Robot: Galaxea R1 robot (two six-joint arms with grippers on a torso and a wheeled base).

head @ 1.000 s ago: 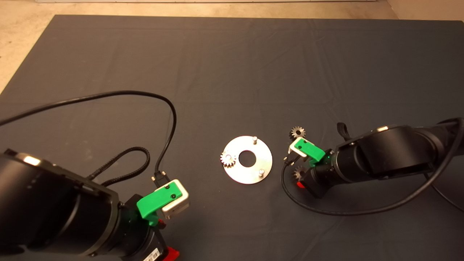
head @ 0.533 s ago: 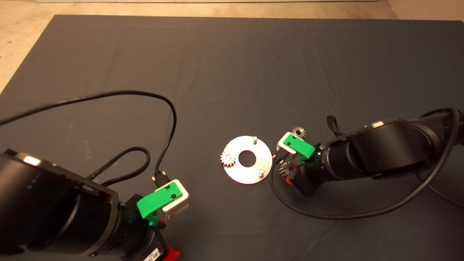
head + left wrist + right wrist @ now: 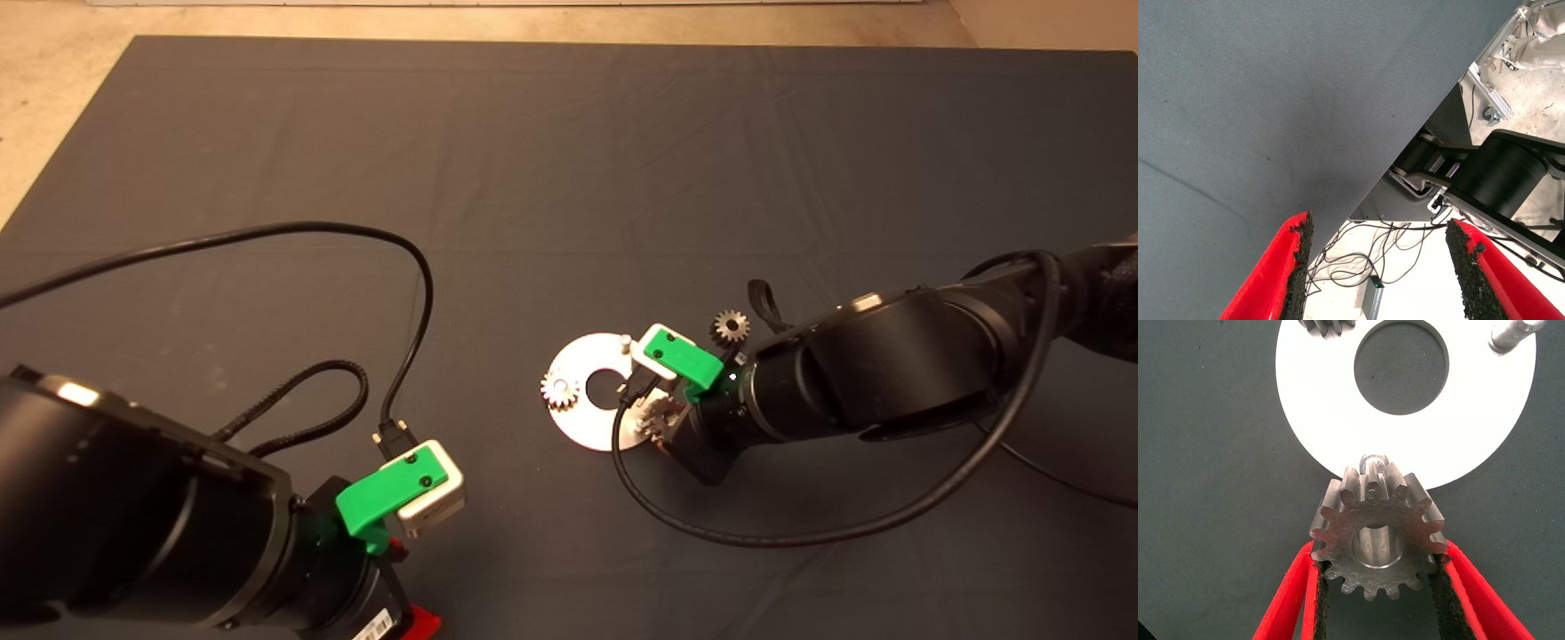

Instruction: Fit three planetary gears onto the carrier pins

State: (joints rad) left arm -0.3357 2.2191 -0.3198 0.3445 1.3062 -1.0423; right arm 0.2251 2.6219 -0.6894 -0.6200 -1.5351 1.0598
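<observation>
The right gripper (image 3: 1377,577) has its two red fingers (image 3: 1293,600) with black pads clamped on either side of a small grey metal spur gear (image 3: 1378,539), pads pressing into the toothed rim so the round centre bore faces the wrist camera. The gear is held tilted, over the near edge of the flat shiny round metal disc (image 3: 1331,420), and the tip of a short silvery carrier pin (image 3: 1373,461) shows just beyond its upper teeth. The bore is not on that pin.

Farther across the disc, past the central hole, a second pin (image 3: 1509,335) stands bare, and part of another small toothed gear (image 3: 1327,326) shows at the opposite rim. In the head view that second gear (image 3: 559,389) sits on the disc's left-hand pin, the bare upright pin (image 3: 625,340) stands at the disc's far edge, and the right gripper (image 3: 656,422) covers the disc's right side with the held gear beneath it. A third small dark gear (image 3: 730,326) lies flat on the dark mat (image 3: 569,160) just beside the right arm, apart from the disc.

The left gripper (image 3: 1381,270) is parked at the lower left of the tabletop, its red fingers (image 3: 1279,273) part open with nothing between them; its wrist view looks past the mat's edge to cables and dark equipment on the floor.
</observation>
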